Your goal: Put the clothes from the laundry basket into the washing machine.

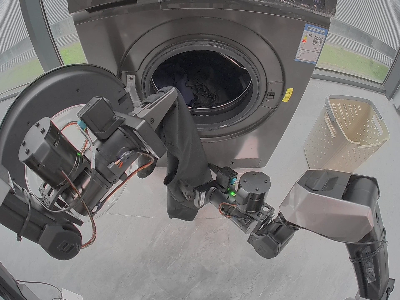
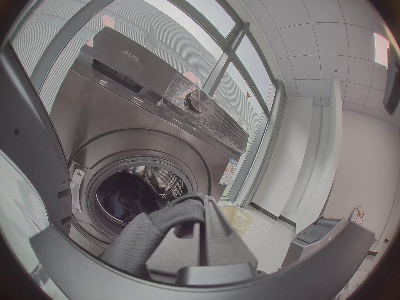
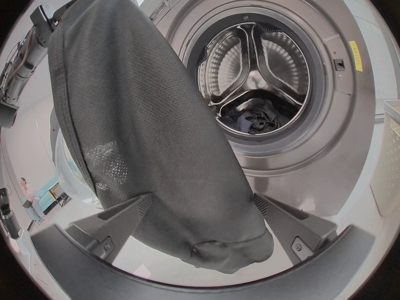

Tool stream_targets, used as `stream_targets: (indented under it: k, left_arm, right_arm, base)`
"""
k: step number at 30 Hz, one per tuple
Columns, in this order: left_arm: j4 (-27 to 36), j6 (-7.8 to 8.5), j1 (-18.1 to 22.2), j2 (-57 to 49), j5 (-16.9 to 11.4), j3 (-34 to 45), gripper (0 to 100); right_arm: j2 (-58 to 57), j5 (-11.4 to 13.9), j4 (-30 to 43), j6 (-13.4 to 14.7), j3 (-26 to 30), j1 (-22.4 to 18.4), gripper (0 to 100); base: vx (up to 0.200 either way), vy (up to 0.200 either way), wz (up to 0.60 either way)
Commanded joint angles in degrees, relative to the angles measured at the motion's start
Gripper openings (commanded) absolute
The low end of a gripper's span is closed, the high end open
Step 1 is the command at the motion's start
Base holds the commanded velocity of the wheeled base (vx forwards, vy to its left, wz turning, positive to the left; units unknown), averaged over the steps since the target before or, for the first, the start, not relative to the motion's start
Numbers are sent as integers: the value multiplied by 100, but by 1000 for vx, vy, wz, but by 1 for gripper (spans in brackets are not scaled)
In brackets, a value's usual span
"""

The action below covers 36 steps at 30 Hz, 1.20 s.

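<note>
Your left claw (image 1: 168, 94) pinches the dark garment (image 1: 185, 155) at the washing machine (image 1: 266, 34) mouth; your right claw (image 3: 201, 198) spreads wide around its lower end, cloth between the fingertips.

Left gripper (image 1: 170, 93) raised, fingers (image 2: 223, 230) pinched on garment (image 1: 185, 155), right gripper (image 3: 200, 197) lower, fingers (image 3: 121, 217) spread

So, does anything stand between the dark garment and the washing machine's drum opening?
Nothing visible does. The door is swung open to the left, and the garment hangs from the left gripper right at the rim of the opening. The clothes inside lie low.
</note>
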Motion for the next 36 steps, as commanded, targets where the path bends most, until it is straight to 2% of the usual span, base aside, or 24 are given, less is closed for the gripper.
stream_targets:
  k: [1, 6, 17, 26, 27, 36]
  left_arm:
    - [-1, -5, -3, 18, 1, 9, 0]
    - [-1, -5, -12, 35, 1, 27, 0]
    - [-1, -14, -100, -26, -8, 45, 0]
    - [-10, -14, -126, -53, -17, 18, 0]
    - [-10, -14, -126, -53, -17, 18, 0]
    - [-10, -32, -118, -53, -17, 18, 0]
  right_arm:
    - [401, 166, -1, -5, -500, 33, 100]
    - [445, 183, 25, -5, -728, 50, 100]
    - [1095, 174, 245, -14, -1985, -99, 100]
    - [1271, 157, 298, -14, -2170, -117, 100]
    - [1288, 157, 298, -14, -2187, -117, 0]
    - [1332, 122, 280, -23, -2407, -169, 0]
  base:
    - [0, 0, 0]
    - [0, 0, 0]
    - [0, 0, 0]
    - [0, 0, 0]
    - [0, 0, 0]
    - [0, 0, 0]
